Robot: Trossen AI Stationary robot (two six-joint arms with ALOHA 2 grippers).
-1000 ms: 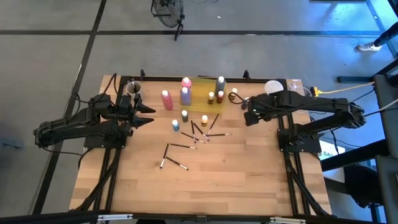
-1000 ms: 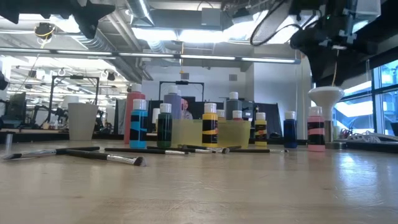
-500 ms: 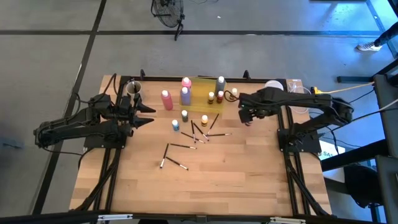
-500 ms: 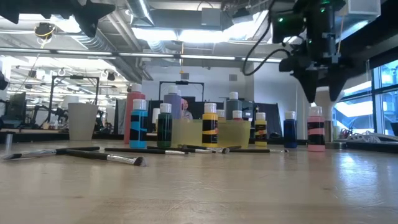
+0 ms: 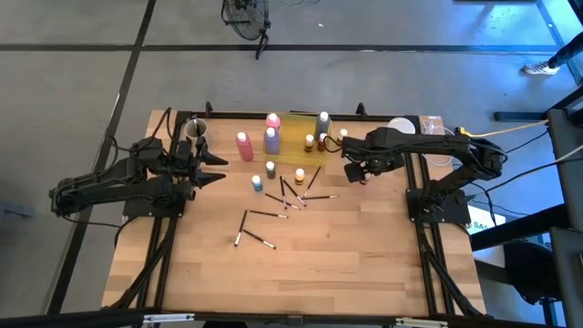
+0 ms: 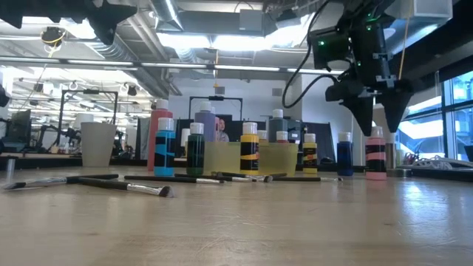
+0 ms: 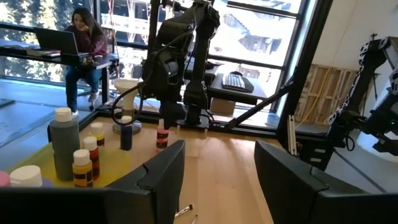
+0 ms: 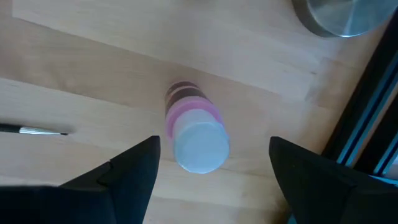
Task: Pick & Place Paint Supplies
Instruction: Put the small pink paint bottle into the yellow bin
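My right gripper (image 8: 211, 177) is open and points down over a small pink bottle with a white cap (image 8: 198, 142). That bottle stands upright on its base on the wood at the table's right (image 6: 375, 157), and my fingers (image 6: 363, 112) stand on either side of it, just above its cap, touching nothing. Tall pink (image 5: 243, 146), purple (image 5: 271, 139) and grey (image 5: 323, 123) bottles stand at the far middle with small white-capped bottles (image 5: 310, 143). Dark brushes (image 5: 290, 193) lie flat mid-table. My left gripper (image 7: 217, 180) waits open at the left (image 5: 219, 170), pointing level.
A translucent yellow tray (image 5: 302, 137) sits at the far middle among the bottles. A pale cup (image 5: 196, 128) stands far left, and a white funnel-like cup (image 5: 401, 128) and a metal disc (image 8: 342, 15) are at the far right. Bare wood lies toward the near edge (image 5: 301, 273).
My right gripper has come down and toward the table's left, tipping further to point down, and now hangs over the small pink bottle. Its fingers stay open. The bottles and brushes have not moved.
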